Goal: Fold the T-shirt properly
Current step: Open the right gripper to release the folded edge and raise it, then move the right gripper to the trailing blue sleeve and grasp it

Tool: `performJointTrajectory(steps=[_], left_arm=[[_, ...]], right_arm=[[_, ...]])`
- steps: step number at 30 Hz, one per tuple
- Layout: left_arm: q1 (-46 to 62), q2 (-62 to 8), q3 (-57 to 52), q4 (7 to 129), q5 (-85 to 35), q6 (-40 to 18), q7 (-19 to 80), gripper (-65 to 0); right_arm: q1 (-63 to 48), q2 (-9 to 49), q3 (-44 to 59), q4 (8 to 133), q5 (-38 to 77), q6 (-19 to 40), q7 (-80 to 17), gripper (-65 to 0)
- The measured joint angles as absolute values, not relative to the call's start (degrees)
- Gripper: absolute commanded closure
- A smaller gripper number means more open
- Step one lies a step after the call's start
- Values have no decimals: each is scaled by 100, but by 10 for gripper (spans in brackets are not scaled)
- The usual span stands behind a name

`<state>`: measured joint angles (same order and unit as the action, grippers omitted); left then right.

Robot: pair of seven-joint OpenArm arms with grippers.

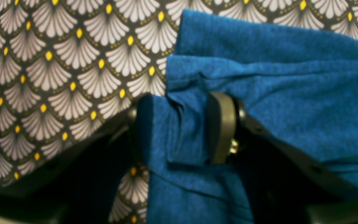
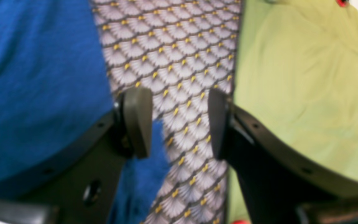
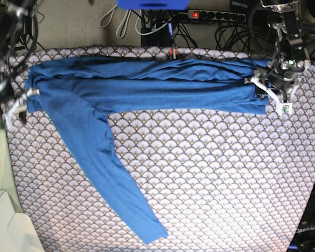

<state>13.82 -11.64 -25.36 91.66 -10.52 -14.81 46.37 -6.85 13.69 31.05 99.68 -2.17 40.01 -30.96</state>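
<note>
I see one T-shirt (image 3: 147, 86), plain medium blue with no print, lying as a long folded band across the top of the base view. One long sleeve (image 3: 107, 173) runs from the band's left part diagonally down to the lower middle of the frame. The knit looks soft, with lengthwise creases along the band.

It rests on a patterned cloth (image 3: 215, 184), grey-white scallops with small yellow dots, which covers the table. At the lower right edge of the base view I can read part of a word, "OpenArm", on a dark surface; the shirt itself carries no writing.

There are two grippers. The left gripper (image 1: 179, 127) is at the band's right end in the base view. In its wrist view the jaws stand partly apart, with a bunched fold of blue fabric between the pads; I cannot tell whether they still pinch it. The right gripper (image 2: 180, 121) is at the band's left end. Its wrist view shows the jaws wide apart over bare patterned cloth, holding nothing, with blue fabric just beside the left pad and a pale green sheet (image 2: 306, 77) on the right.
</note>
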Motion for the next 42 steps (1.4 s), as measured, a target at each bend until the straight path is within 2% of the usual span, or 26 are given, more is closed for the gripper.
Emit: performJointTrajectory(steps=[5,8,12,14,16,20,26,29,32,42], left_arm=[[1406,-1173,-2539,9185,-1055,-1481,4639,-282],[1437,-1175,-2541,9330,-1052,-1479,4678,-289],[1450,-1175,-2534,9535,-1052,-1481,4698,-383],[1487,-1177,-2543,9572,-1050,-1481,4670,-435],[1518,-1170,-2536,9601,-1048,-1479,4718,-459],[1498,-1188,-2541,9627,-1041,-1481,4713,-460],[1468,-1160,-2539,9579,-1009,-1481,4694,-461],[1455,-1157,-2539,9590,-1011,-1483,4696,-461],[1457,-1155,-2539,9590,-1009,-1481,4696,-460],[1455,-1153,-2539,9590,-1009,-1481,4696,-459]], right_arm=[[362,1684,1660,9627,-84,4049,-3959,-302],[1100,1734,926,8921,-123,4023,-4136,-302],[2102,1686,331,7387,-145,4042,-4066,-302],[2606,1590,217,6429,-189,4003,-3667,-302],[3024,1531,152,5590,-128,4029,-3205,-302],[3682,1518,163,3968,-193,3986,-2342,-302],[4101,1500,163,2561,-209,3975,-1365,-302],[4134,1474,163,2418,-222,3970,-1092,-302],[4123,1413,165,2410,-207,3448,-722,-302],[3903,1411,187,2410,-185,3485,-609,-302]])
